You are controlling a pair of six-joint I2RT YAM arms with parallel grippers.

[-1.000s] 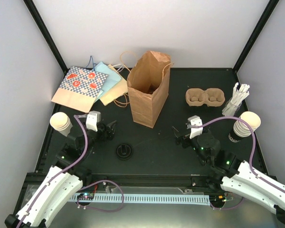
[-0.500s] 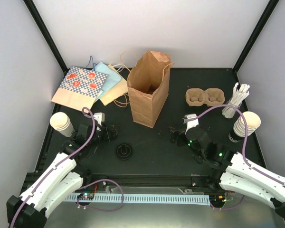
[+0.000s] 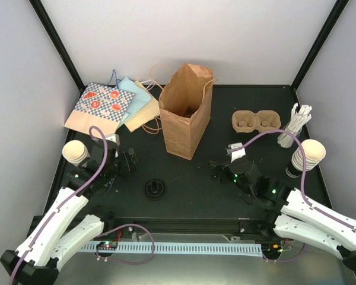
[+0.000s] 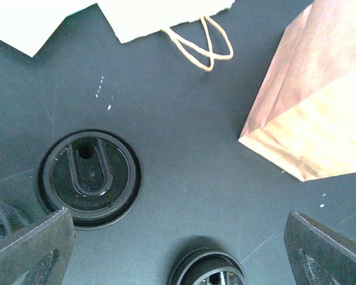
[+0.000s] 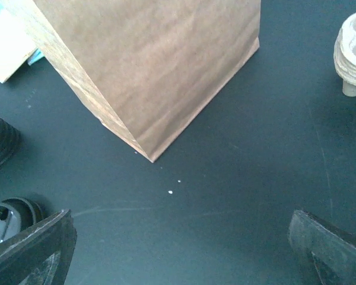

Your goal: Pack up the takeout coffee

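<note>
Counter [image 3: 196,178] layout: cup carrier [image 3: 256,122] at 2 o'clock, right cup stack [image 3: 305,155] at 3, left cup stack [image 3: 75,152] at 9, lid [image 3: 155,189] at 6. Left pincer [image 3: 130,161] and right pincer [image 3: 215,170]: spread, empty. Risk: the flat lid may skid under a shallow pinch.

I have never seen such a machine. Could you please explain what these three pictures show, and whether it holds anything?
These are two robot arms, fixed at the table's near edge. The wide picture comes from a camera above them; the other two come from a camera on each wrist. On the table are a brown bag, standing open, a carrier, two stacks of cups, a black lid and flat bags. The left gripper and the right gripper are open and hold nothing.
</note>
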